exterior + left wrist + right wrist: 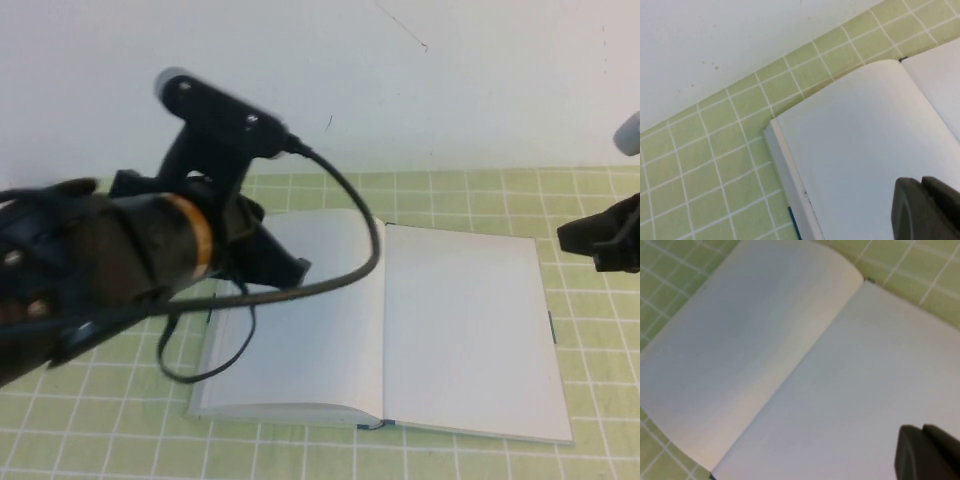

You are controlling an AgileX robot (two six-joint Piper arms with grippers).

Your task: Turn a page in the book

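Note:
The book (460, 330) lies open and flat on the green grid mat, with a grey-blue cover edge (794, 225) showing under its white pages. Both facing pages are blank: the left page (310, 350) and the right page (465, 320). No sheet is lifted. My left gripper (295, 268) hovers over the left page near its outer far corner, fingers together and holding nothing; its tips (920, 182) show above the blank paper (860, 145). My right gripper (575, 238) hangs just past the book's right edge, shut and empty, with its tips (921, 429) above the right page (860, 390).
The green mat with white grid lines (100, 440) covers the table up to a white wall (450, 80) close behind the book. The left arm's black cable (345, 270) loops over the left page. Part of the right arm shows at the far right edge.

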